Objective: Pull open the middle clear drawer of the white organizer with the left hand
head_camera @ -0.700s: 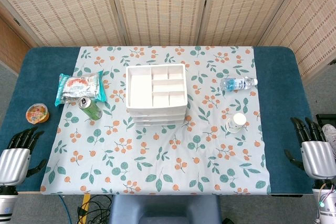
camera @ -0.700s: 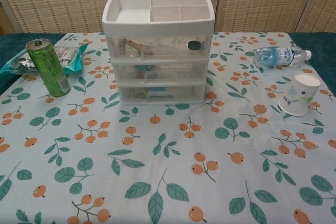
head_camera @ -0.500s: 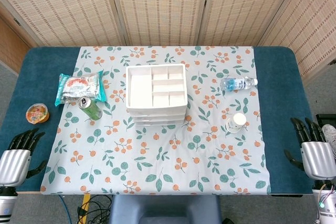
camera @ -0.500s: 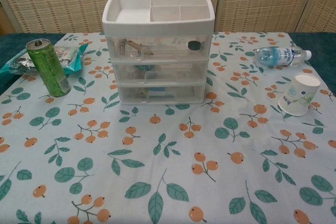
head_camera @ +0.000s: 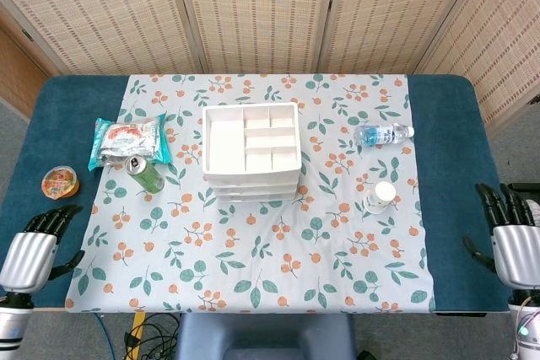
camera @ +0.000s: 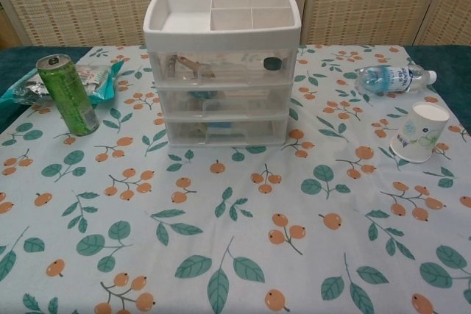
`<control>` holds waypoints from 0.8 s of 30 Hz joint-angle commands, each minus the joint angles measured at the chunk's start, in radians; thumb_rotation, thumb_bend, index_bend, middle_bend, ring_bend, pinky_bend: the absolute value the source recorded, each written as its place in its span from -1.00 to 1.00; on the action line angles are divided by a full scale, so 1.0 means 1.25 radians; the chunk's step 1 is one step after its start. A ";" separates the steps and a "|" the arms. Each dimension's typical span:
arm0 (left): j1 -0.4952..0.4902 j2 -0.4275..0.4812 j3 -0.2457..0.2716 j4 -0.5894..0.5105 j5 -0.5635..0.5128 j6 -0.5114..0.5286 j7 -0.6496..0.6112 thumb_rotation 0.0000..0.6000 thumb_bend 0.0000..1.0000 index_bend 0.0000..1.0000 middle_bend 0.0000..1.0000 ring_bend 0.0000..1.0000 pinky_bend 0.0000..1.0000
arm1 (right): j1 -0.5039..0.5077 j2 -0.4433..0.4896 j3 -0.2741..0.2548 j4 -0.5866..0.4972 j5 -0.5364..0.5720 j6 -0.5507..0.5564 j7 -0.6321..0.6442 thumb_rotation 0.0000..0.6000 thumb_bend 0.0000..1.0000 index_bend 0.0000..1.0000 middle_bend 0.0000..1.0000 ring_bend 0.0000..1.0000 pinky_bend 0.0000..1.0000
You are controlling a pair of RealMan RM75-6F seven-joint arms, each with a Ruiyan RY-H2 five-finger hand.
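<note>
The white organizer (head_camera: 251, 151) (camera: 221, 23) stands mid-table with a divided tray on top and three clear drawers facing me. Its middle drawer (camera: 224, 101) sits flush with the other two, small items showing through the front. My left hand (head_camera: 34, 250) hovers at the table's near left corner, far from the organizer, fingers extended and apart, holding nothing. My right hand (head_camera: 512, 244) hangs off the near right edge, fingers also spread and empty. Neither hand shows in the chest view.
A green can (head_camera: 144, 174) (camera: 67, 93) and a snack bag (head_camera: 126, 140) lie left of the organizer. A jelly cup (head_camera: 60, 181) sits near my left hand. A water bottle (head_camera: 382, 133) (camera: 391, 77) and paper cup (head_camera: 380, 196) (camera: 419, 131) are to the right.
Both hands have drifted slightly in the head view. The organizer and its drawers have not moved.
</note>
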 commanded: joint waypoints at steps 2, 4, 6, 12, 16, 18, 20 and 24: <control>-0.032 0.004 -0.006 -0.024 0.029 -0.017 -0.081 1.00 -0.54 -0.61 0.00 0.22 0.62 | 0.005 0.011 0.013 -0.014 0.005 0.004 -0.014 1.00 -0.41 -1.00 -0.79 -0.93 -0.82; -0.053 0.002 -0.007 -0.027 0.047 -0.032 -0.134 1.00 -0.54 -0.58 0.16 0.35 0.75 | 0.009 0.017 0.020 -0.022 0.007 0.006 -0.021 1.00 -0.41 -1.00 -0.79 -0.93 -0.82; -0.074 0.002 -0.005 -0.031 0.057 -0.055 -0.175 1.00 -0.54 -0.55 0.38 0.52 0.90 | 0.011 0.021 0.026 -0.029 0.010 0.006 -0.024 1.00 -0.41 -1.00 -0.79 -0.93 -0.82; -0.149 -0.018 -0.003 -0.035 0.088 -0.131 -0.296 1.00 -0.24 -0.52 0.77 0.87 1.00 | 0.024 0.034 0.040 -0.048 0.026 -0.010 -0.037 1.00 -0.41 -1.00 -0.79 -0.93 -0.82; -0.201 -0.053 0.003 -0.024 0.117 -0.178 -0.331 1.00 -0.15 -0.51 0.79 0.88 1.00 | 0.034 0.038 0.043 -0.059 0.031 -0.023 -0.049 1.00 -0.41 -1.00 -0.79 -0.93 -0.82; -0.225 -0.070 0.008 -0.021 0.130 -0.200 -0.349 1.00 -0.12 -0.51 0.79 0.88 1.00 | 0.037 0.039 0.044 -0.062 0.033 -0.028 -0.052 1.00 -0.41 -1.00 -0.79 -0.93 -0.82; -0.253 -0.097 0.013 -0.019 0.138 -0.226 -0.384 1.00 -0.10 -0.52 0.79 0.89 1.00 | 0.039 0.040 0.045 -0.064 0.037 -0.031 -0.054 1.00 -0.41 -1.00 -0.79 -0.93 -0.82; -0.308 -0.145 0.012 -0.002 0.142 -0.280 -0.429 1.00 -0.08 -0.59 0.79 0.90 1.00 | 0.043 0.035 0.046 -0.066 0.046 -0.040 -0.057 1.00 -0.41 -1.00 -0.79 -0.93 -0.82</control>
